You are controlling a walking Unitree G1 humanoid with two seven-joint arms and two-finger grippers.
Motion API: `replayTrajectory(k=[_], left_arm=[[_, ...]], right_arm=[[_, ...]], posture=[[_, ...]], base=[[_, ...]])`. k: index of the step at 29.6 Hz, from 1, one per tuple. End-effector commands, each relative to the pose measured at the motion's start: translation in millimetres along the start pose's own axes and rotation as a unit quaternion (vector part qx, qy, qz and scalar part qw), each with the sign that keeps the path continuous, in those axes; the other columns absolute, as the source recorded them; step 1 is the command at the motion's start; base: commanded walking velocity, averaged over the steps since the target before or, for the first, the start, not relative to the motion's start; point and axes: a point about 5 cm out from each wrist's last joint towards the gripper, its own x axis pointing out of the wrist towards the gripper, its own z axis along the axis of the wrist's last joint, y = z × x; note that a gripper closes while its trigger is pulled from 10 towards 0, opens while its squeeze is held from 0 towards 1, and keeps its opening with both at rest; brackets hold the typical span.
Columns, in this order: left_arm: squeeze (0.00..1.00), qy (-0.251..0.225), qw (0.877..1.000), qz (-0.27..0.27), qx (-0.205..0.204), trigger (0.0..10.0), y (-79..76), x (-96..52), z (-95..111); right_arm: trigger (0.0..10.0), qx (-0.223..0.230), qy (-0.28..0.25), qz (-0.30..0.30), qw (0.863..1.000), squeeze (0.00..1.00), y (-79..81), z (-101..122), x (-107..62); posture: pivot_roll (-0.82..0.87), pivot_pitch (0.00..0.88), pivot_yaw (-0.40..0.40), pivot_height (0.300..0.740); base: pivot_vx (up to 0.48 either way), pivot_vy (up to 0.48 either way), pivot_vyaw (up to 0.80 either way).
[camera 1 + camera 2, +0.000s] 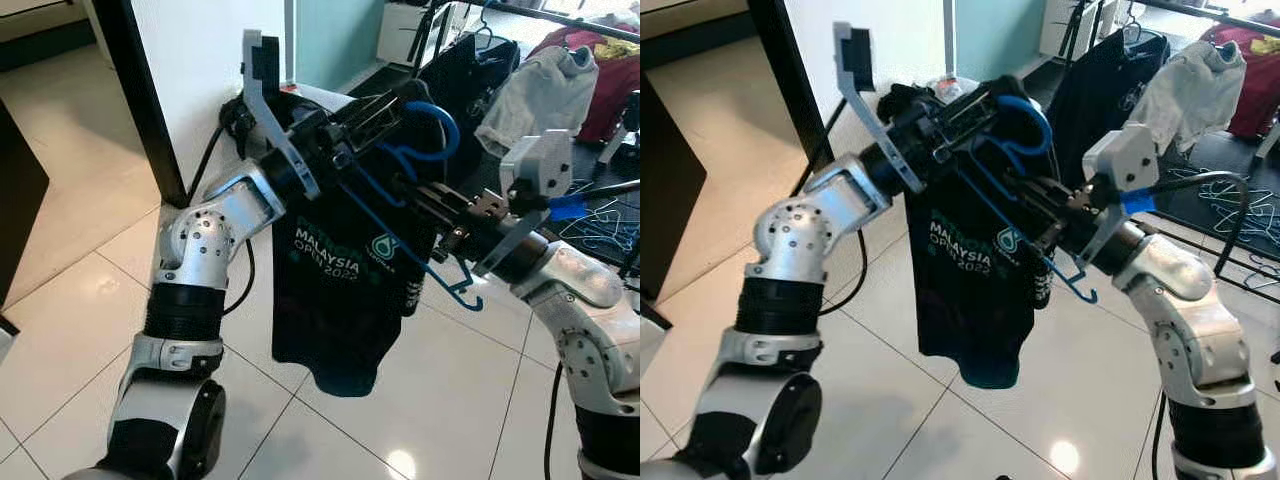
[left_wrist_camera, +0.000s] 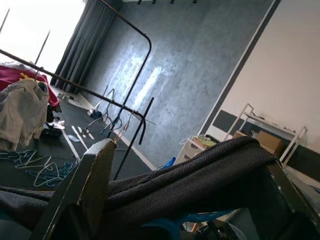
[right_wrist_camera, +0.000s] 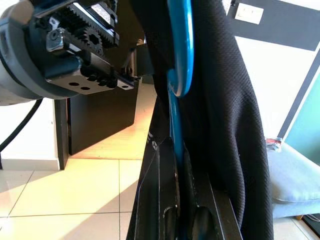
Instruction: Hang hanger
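Observation:
A black T-shirt (image 1: 340, 290) with "Malaysia Open 2022" printed on it hangs from my left gripper in mid-air between my two arms, with a blue hanger in front of it. My left gripper (image 1: 380, 108) reaches in from the left and is open at the shirt's collar by the hanger's hook; in the left wrist view black cloth (image 2: 200, 175) lies across its fingers (image 2: 85, 190). From the right, my right gripper (image 1: 412, 190) is shut on the blue hanger's arm, and the blue wire (image 3: 177, 115) runs straight between its fingers (image 3: 155, 200). One hanger end (image 1: 470, 295) pokes out to the right of the shirt.
A black clothes rail (image 1: 560, 18) stands at the back right with a dark shirt (image 1: 465, 70), a white garment (image 1: 545, 90) and a red one (image 1: 612, 80) on it. Loose hangers (image 1: 600, 230) lie on the dark floor beneath. A black pillar (image 1: 135, 100) and white wall stand at left.

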Motion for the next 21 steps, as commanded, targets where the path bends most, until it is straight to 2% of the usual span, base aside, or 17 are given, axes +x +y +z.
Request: replayTrajectory(k=[1,4,8,10,11,13,14,15,16,17,20,21], left_arm=[[1.0,0.039,0.998,-0.034,0.02,10.0,-9.1,2.5,-9.8],[1.0,0.074,0.99,-0.008,0.123,10.0,-8.5,4.7,-14.3],[1.0,0.07,0.986,0.013,0.15,10.0,-6.3,8.0,-12.5],[0.0,0.065,0.975,0.046,0.209,10.0,-3.2,13.0,-7.3],[0.0,0.064,0.969,0.055,0.233,10.0,-2.8,14.6,-5.6],[0.0,0.076,0.944,0.054,0.317,10.0,-5.6,16.9,-3.9],[0.0,0.076,0.944,0.054,0.317,10.0,-5.6,16.9,-3.9],[0.0,0.082,0.933,0.046,0.346,10.0,-7.7,17.2,-4.4],[0.0,0.092,0.917,0.032,0.387,10.0,-10.8,17.3,-4.0],[0.0,0.092,0.917,0.032,0.387,10.0,-10.8,17.3,-4.0],[0.0,0.101,0.896,0.016,0.431,10.0,-13.7,17.4,-2.8],[0.0,0.101,0.896,0.016,0.431,10.0,-13.7,17.4,-2.8]], right_arm=[[10.0,-0.004,-0.032,0.006,0.999,0.0,-1.1,9.7,2.6],[10.0,-0.003,-0.038,0.01,0.999,0.0,0.2,11.3,4.1],[10.0,-0.003,-0.038,0.01,0.999,0.0,0.5,11.4,4.3],[10.0,-0.003,-0.039,0.012,0.999,0.0,1.4,11.3,4.8],[10.0,-0.003,-0.039,0.012,0.999,0.0,1.7,11.2,5.0],[10.0,-0.002,-0.039,0.012,0.999,0.0,2.1,10.7,4.3],[10.0,-0.002,-0.039,0.012,0.999,0.0,2.1,10.7,4.3],[10.0,-0.002,-0.038,0.012,0.999,0.0,2.0,10.6,4.0],[10.0,-0.002,-0.038,0.011,0.999,0.0,1.5,10.7,3.3],[10.0,-0.002,-0.038,0.011,0.999,0.0,1.5,10.7,3.3],[10.0,-0.002,-0.04,0.01,0.999,0.0,1.0,10.9,3.1],[10.0,-0.002,-0.04,0.01,0.999,0.0,1.0,10.9,3.1]], posture=[[-0.03,0.114,0.018,0.74],[-0.03,0.114,0.018,0.74],[-0.03,0.114,0.018,0.74],[-0.03,0.121,0.02,0.74],[-0.03,0.121,0.02,0.74],[-0.03,0.123,0.022,0.74],[-0.03,0.123,0.022,0.74],[-0.03,0.123,0.022,0.74],[-0.03,0.123,0.023,0.74],[-0.03,0.123,0.023,0.74],[-0.03,0.125,0.024,0.74],[-0.03,0.125,0.024,0.74]], base=[[0.0,0.0,0.0],[0.0,0.0,0.0],[0.0,0.0,0.0],[0.0,0.0,0.0],[0.0,0.0,0.0],[0.0,0.0,0.0],[0.0,0.0,0.0],[0.0,0.0,0.0],[0.0,0.0,0.0],[0.0,0.0,0.0],[0.0,0.0,0.0],[0.0,0.0,0.0]])
